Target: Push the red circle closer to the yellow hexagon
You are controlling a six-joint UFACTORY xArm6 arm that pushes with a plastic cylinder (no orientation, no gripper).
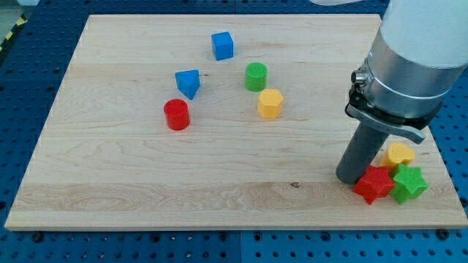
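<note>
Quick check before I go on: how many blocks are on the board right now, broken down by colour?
Red: 2, the red circle and the red star
Blue: 2, the blue cube and the blue wedge-like block
Green: 2, the green cylinder and the green star
Yellow: 2, the yellow hexagon and the yellow block
Total: 8

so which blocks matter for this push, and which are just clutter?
In the job: red circle, yellow hexagon, my tip, far to the view's right of both.
Lying about: blue cube, blue triangle, green circle, red star, green star, yellow heart.
</note>
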